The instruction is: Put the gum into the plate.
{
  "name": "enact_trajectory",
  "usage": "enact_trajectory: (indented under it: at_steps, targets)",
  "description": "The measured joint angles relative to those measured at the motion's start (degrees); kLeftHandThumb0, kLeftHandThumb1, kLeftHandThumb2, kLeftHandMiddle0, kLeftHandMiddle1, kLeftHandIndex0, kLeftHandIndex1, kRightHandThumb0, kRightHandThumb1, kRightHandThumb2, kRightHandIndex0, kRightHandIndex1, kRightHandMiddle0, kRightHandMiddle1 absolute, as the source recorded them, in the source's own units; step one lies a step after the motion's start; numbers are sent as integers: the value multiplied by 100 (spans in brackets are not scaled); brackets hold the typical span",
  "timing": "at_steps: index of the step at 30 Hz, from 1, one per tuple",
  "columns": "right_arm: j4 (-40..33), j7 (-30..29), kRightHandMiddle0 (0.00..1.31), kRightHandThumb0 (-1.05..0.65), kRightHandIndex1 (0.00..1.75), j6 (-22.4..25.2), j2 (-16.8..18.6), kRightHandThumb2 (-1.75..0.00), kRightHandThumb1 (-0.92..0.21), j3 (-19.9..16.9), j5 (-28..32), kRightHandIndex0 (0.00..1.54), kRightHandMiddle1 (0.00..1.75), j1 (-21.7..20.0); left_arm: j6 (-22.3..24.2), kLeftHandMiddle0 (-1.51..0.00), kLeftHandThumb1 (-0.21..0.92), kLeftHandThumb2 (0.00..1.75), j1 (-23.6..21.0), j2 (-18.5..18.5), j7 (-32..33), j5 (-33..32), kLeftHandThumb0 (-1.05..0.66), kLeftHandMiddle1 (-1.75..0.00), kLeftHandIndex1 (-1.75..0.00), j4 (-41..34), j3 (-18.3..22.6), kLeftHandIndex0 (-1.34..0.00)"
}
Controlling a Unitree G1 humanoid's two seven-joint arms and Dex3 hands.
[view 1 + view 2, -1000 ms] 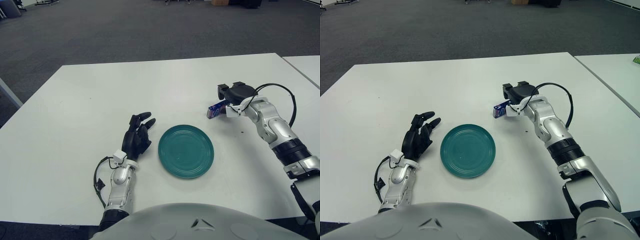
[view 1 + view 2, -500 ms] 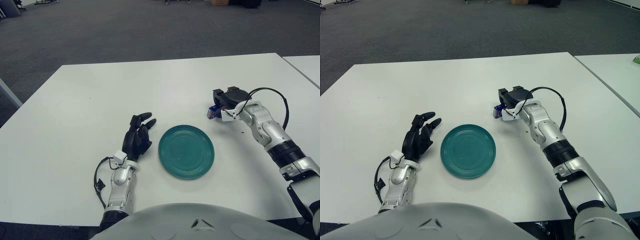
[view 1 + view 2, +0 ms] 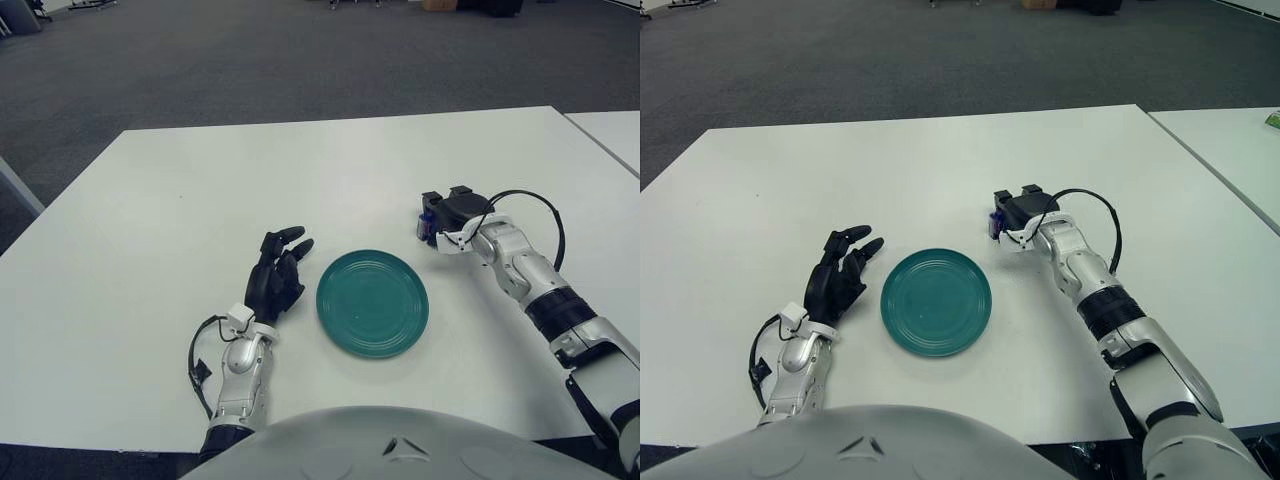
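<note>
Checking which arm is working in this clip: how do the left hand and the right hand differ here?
The right hand is open around the gum, above and right of the teal plate; the left hand holds nothing. The left hand's fingers are loosely spread, beside the plate's left rim; the right hand's are half open. Both are black and show over the white table.

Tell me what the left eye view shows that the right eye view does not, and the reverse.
Only the left eye view shows a grey table leg at its left edge. Only the right eye view shows a small green item on the neighbouring table. Both show the teal plate, the left hand beside it with fingers relaxed, and the right hand open around the gum beyond the plate's right rim.
</note>
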Motion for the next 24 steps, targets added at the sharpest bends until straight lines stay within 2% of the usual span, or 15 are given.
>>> enact_trajectory:
  at_steps: [14,18,20,21,23,24]
  targets:
    - [822,-824,0,-73,82,-189,86,-39,-92,117,41,22,143,-193,15,-38,92,86,110,13,0,-11,-92,-58,-107,-112,-90,-10]
    - [988,-1098,1,-67,81,-221,105,-40,-92,109,65,27,155,-201,15,-39,92,86,130,16,0,-13,-91,-58,-108,-131,-94,-11]
    - [1056,-1268,17,-49,82,-238,111,-54,-85,101,82,35,165,-199,14,-39,92,87,132,16,0,-24,-90,-58,-108,-132,-94,-11]
    - [1099,-1367,19,-47,82,-253,118,-57,-84,101,93,36,167,-197,13,-39,92,87,132,16,0,-30,-90,-58,-108,-131,-93,-11]
    - [1158,-1552,27,-42,109,-280,136,-70,-76,101,106,46,171,-189,12,-40,92,87,132,16,0,-45,-90,-58,-108,-131,-94,-12]
    - [1181,-1674,29,-41,114,-300,144,-73,-75,102,109,48,171,-181,13,-40,92,87,132,16,0,-52,-89,-58,-108,-131,-94,-12]
